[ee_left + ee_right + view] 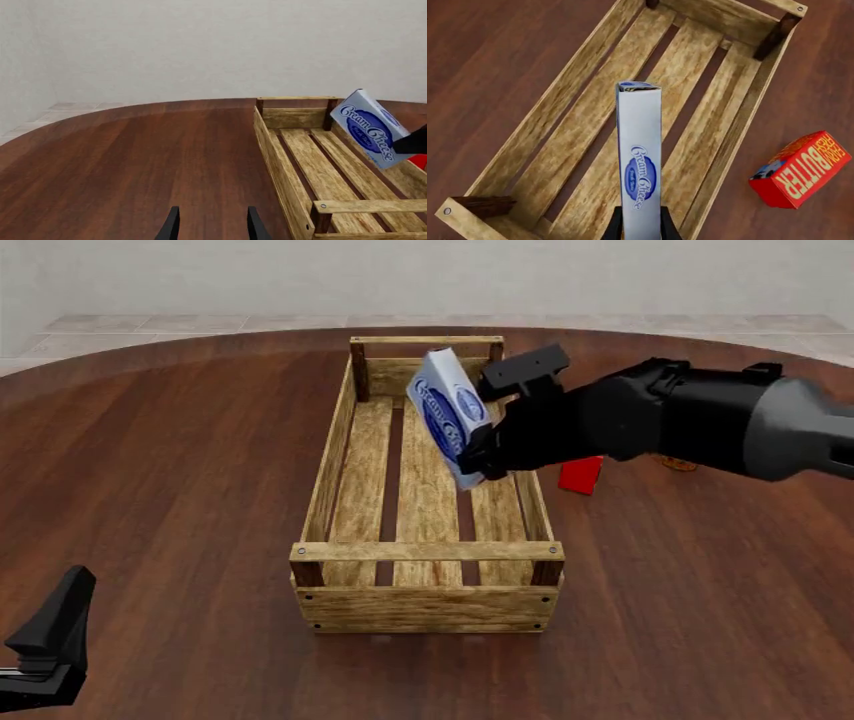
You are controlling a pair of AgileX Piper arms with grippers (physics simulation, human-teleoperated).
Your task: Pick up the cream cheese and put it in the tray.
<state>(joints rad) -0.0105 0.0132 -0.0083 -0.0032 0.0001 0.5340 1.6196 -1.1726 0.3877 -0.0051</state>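
cream cheese lifted, held over the tray

right gripper is clamped on the box's lower end, carrying it tilted above the slats near the upper centre of the front frame. pickup looks done; lowering and release remain. left gripper sits idle at lower left, fingers parted, holding nothing.

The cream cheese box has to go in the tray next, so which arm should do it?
The right. Its claw already holds the cream cheese box above the tray. The left claw is empty, off beside the tray.
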